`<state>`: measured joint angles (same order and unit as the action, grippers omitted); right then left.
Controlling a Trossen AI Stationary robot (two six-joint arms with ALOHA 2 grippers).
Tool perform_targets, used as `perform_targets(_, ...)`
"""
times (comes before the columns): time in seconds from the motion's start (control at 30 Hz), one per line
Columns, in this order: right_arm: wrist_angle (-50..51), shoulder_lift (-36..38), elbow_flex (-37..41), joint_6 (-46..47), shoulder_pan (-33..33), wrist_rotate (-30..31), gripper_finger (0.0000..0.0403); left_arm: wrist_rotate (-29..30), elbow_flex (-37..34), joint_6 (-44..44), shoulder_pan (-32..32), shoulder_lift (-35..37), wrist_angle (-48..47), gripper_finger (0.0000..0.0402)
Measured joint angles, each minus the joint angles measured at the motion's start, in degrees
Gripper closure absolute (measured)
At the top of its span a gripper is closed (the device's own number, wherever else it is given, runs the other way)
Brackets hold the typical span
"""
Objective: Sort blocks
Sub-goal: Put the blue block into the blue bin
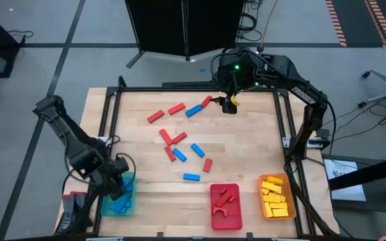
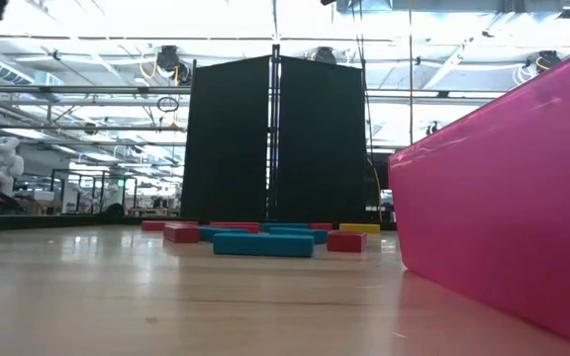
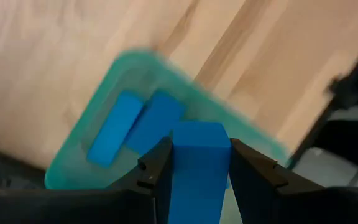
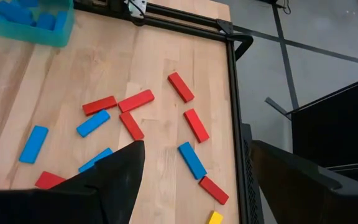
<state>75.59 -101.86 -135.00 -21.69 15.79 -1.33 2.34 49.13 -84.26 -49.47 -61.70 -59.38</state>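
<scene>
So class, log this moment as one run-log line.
left gripper: shut on blue block, over teal tray | right gripper: open, above yellow block at far edge | loose: red, blue blocks mid-table

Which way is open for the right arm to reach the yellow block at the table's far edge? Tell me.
Probably straight down: the right gripper hangs right above the yellow block, fingers open, nothing between them. Only a red block lies close beside it.

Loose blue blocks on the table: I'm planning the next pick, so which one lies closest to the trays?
The blue block lying alone nearest the table's front edge, just left of the red tray. The other loose blue blocks sit farther back, among the red blocks.
</scene>
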Motion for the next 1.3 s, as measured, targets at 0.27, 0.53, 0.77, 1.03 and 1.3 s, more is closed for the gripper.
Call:
perform_targets(0.27, 0.1, 0.0, 0.0, 0.0, 0.0, -0.2, 0.0117, -3.0, -1.0, -2.4, -4.9, -3.5, 1.5, 0.0182)
perform_targets(0.53, 1.1, -3.4, 0.0, 4.5, -0.2, -4.7, 0.0113, -3.8, -1.0, -3.7, -4.9, -3.7, 4.0, 0.0063)
perform_targets(0.77, -0.4, -11.8, 8.8, 17.2, -3.5, 1.1, 0.0114, -2.2, -1.0, -7.3, -4.9, -3.7, 4.8, 0.0053)
perform_targets(1.03, -7.8, -19.3, 27.6, 28.1, -5.8, 4.1, 0.0115, 3.6, -1.0, -11.5, -4.9, -3.7, 5.1, 0.0052)
perform_targets(1.3, -20.8, -19.9, 40.0, 33.5, -8.5, -1.9, 0.0115, 4.6, -1.0, -11.1, -4.9, -3.7, 5.4, 0.0052)
